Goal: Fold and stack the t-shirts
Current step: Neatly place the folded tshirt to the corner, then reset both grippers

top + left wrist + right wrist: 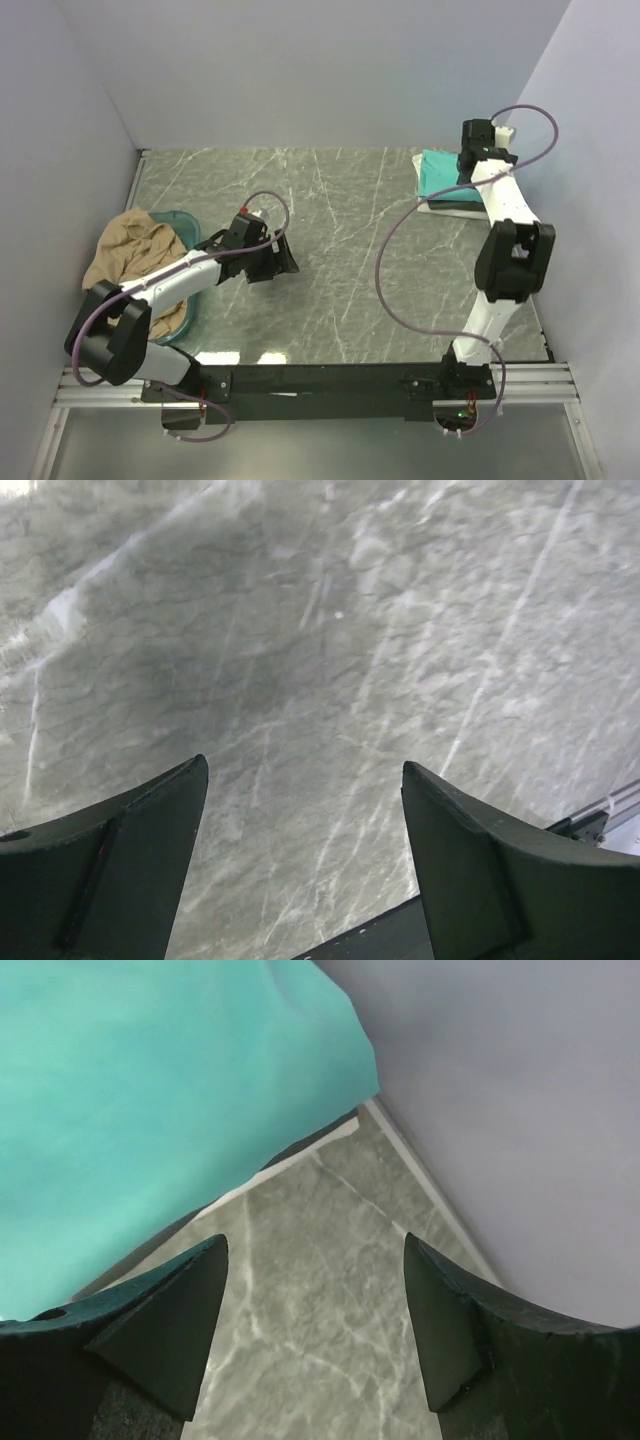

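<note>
A folded teal-green t-shirt tops a stack at the far right of the table, over a dark grey layer and a white one. In the right wrist view the teal-green t-shirt fills the upper left, with dark and white edges under it. My right gripper stands open over bare table beside the stack's corner, holding nothing. A crumpled tan t-shirt lies in the basket at the left. My left gripper hangs open over bare marble, right of the basket.
The teal plastic basket sits at the left edge under the tan cloth. Grey walls close in the table at back, left and right; the stack lies close to the right wall. The black base rail runs along the near edge.
</note>
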Robot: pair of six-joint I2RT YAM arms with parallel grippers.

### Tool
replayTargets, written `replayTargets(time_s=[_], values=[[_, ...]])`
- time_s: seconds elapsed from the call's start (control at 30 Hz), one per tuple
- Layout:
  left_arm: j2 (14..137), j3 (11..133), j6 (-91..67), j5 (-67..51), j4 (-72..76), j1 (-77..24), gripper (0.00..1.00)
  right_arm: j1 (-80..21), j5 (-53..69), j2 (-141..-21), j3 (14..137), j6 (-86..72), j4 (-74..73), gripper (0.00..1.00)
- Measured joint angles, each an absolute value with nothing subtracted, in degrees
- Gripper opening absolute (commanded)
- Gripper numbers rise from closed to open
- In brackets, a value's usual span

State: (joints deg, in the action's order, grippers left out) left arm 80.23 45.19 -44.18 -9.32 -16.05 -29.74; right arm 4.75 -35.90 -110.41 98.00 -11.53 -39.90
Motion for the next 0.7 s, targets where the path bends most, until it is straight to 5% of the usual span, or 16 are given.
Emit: replayTargets(time_s=[0.3, 0.7], values=[[71.8, 46.0, -44.3, -4.0, -16.8, -30.4, 0.85, 0.8, -23.2, -86.3, 79.5, -15.7, -31.0, 0.77], [60.2, 43.4, -46.3, 4.5, -16.6, -30.5, 0.85, -24.9, -8.2, -70.7, 52.8, -22.2, -21.8, 0.78]])
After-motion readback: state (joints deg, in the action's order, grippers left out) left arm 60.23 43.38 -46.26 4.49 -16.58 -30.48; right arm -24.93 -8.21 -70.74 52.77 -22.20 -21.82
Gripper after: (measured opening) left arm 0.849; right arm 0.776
